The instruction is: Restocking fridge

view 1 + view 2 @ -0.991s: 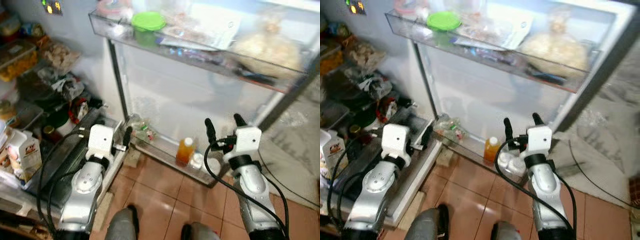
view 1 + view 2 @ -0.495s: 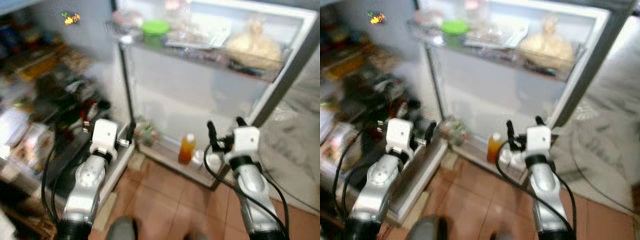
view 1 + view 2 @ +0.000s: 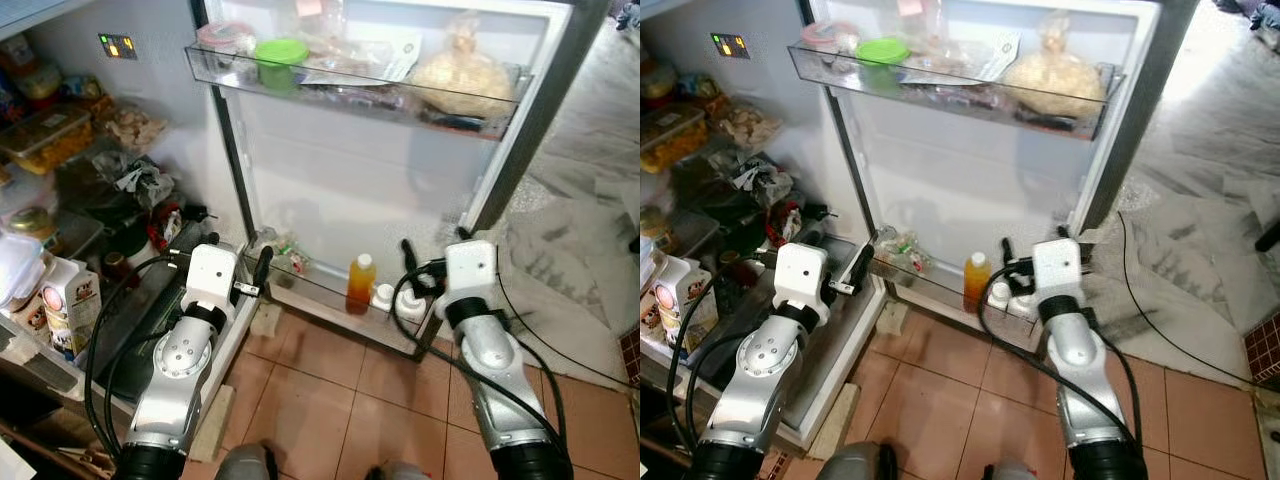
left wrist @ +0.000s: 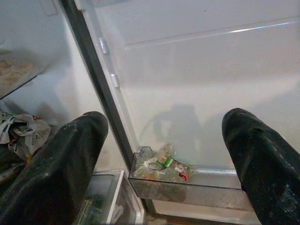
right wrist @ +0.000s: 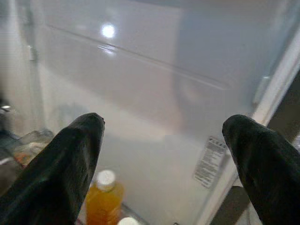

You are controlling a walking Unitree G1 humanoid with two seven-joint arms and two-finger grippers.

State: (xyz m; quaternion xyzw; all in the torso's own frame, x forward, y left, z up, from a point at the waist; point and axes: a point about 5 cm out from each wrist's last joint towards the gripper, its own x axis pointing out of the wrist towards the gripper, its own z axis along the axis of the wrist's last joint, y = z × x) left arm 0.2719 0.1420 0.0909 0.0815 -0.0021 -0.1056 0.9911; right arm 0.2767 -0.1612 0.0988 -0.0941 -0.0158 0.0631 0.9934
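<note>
The right (image 5: 164, 164) gripper holds jaws apart near a smooth orange bottle (image 3: 360, 283) in the clear door shelf (image 3: 330, 300)

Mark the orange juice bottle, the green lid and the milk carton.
orange juice bottle (image 3: 360, 285): left eye view, on the orange body, in the lower door bin.
green lid (image 3: 281, 49): left eye view, on the lid's top, upper door shelf.
milk carton (image 3: 71, 306): left eye view, on its front face.

Head views downward, wrists facing fridge door (image 3: 370, 190)
</note>
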